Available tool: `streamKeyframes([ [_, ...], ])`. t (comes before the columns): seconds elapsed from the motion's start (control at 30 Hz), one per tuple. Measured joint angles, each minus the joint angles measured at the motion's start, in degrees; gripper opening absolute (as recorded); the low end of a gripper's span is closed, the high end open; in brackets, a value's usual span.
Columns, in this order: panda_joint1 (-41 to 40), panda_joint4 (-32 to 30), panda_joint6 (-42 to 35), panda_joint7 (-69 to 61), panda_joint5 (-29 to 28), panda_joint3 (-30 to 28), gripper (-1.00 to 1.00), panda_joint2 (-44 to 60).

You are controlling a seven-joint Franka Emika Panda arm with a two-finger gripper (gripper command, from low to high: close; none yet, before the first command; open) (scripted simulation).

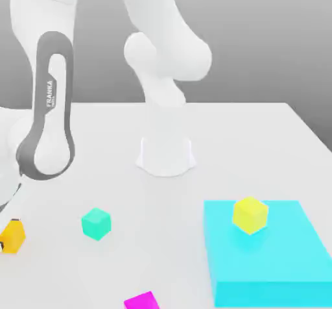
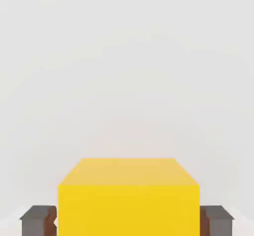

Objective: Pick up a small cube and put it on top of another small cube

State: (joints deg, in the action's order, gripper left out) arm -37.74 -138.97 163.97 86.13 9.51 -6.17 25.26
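Observation:
The small cube (image 2: 129,195), amber orange-yellow with plain faces, sits between my fingers in the hand view. My gripper (image 2: 128,221) is shut on it, and a dark grey finger (image 2: 37,221) presses against each side. In the exterior view the same small cube (image 1: 12,235) rests low over the white table at the far left edge, below my arm (image 1: 47,106).
A teal-green cube (image 1: 96,223) lies on the table to the right of the small cube. A paler lemon-yellow cube (image 1: 249,214) stands on the big cyan slab (image 1: 272,262) at the exterior view's right. A magenta block (image 1: 141,301) sits at the front edge. The robot base (image 1: 165,153) stands mid-table.

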Motion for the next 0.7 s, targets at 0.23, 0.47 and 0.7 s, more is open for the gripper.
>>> streamKeyframes([
  [0.23,1.3,-1.6,-5.7,2.1,-2.7,-1.9,-1.00,-7.3],
  [0.47,6.8,-13.0,-8.6,4.2,-10.3,-0.9,-1.00,-21.8],
  [0.7,11.7,-26.6,-9.3,1.2,-12.0,1.7,-1.00,-36.3],
])
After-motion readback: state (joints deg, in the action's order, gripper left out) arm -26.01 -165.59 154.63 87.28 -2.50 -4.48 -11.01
